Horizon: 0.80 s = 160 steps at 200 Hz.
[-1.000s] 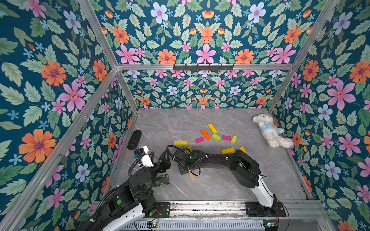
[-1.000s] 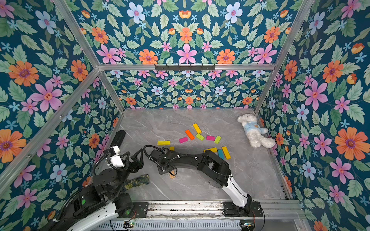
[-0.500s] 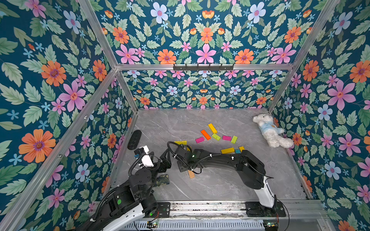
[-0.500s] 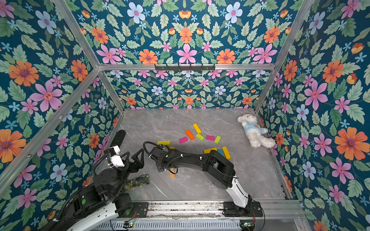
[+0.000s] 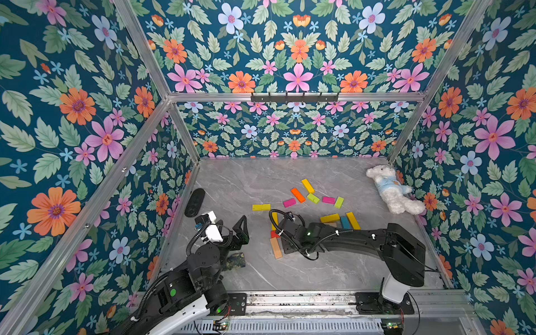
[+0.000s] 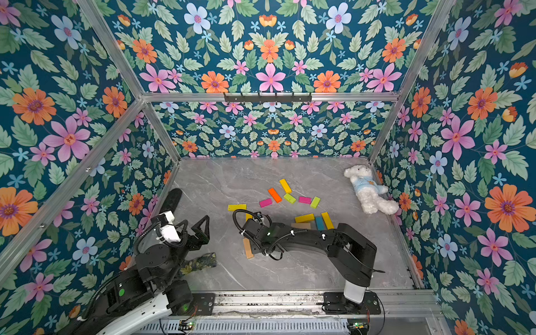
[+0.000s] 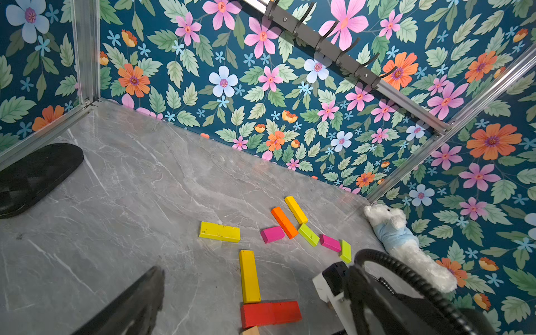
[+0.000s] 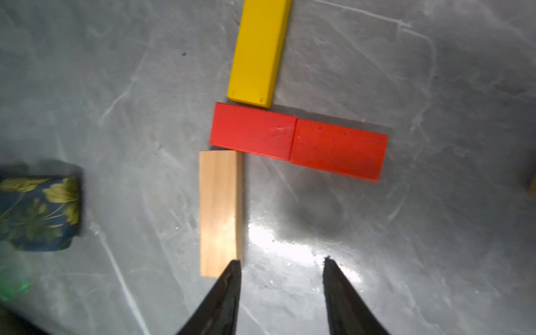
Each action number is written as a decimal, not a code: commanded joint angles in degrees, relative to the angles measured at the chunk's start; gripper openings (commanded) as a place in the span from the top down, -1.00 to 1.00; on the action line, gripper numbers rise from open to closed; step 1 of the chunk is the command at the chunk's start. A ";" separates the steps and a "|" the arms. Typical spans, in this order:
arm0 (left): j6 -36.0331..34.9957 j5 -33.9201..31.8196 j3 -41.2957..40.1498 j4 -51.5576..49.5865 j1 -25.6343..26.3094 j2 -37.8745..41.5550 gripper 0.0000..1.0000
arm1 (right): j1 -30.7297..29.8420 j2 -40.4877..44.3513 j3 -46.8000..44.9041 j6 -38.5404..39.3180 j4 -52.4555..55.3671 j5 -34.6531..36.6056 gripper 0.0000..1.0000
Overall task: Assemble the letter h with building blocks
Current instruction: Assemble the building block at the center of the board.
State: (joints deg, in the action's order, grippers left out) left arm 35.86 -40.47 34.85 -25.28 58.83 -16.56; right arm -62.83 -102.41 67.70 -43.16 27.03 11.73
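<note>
Plainly, we find four of the building blocks gathered toward the front of the grey marbled tabletop (image 5: 304,275). A long yellow wooden bar (image 8: 258,49) and a long plain wood bar (image 8: 220,211) lie roughly in line. A short red block (image 8: 252,130) sits between their ends, and a second short red block (image 8: 338,149) is butted against it, running sideways.

We see the right claw (image 8: 281,290) released, its fingers spread over bare tabletop just beside the plain wood bar's other end, grasping nothing. The left claw (image 5: 235,230) is released too, raised near the left wall.

Farther back lie a lone yellow bar (image 5: 261,207), a scatter of orange, yellow, magenta and lime blocks (image 5: 313,198), and a cluster of yellow and blue bars (image 5: 329,218). A white plush bear (image 5: 394,188) rests by the right wall.
</note>
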 commanded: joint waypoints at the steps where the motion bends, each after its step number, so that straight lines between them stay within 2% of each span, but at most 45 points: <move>1: -0.52 -0.11 0.26 0.81 -0.03 -0.05 -0.99 | -0.73 -3.51 1.75 -2.20 5.06 3.49 0.07; 72: -0.20 -0.54 0.04 0.05 -0.07 0.72 -0.99 | -2.91 -6.92 2.70 -2.10 2.70 0.61 0.09; 106: -0.27 -0.42 0.04 0.23 -0.05 0.43 -0.99 | -4.26 -7.88 3.13 -2.46 2.55 -0.43 -0.10; 160: -0.35 -0.25 0.04 0.23 -0.06 0.47 -0.99 | -4.62 -8.25 3.22 -3.24 2.32 -0.42 -0.11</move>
State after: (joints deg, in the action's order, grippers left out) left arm 35.83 -40.47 34.85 -25.30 58.83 -15.99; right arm -67.35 -110.37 70.67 -44.93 28.99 11.92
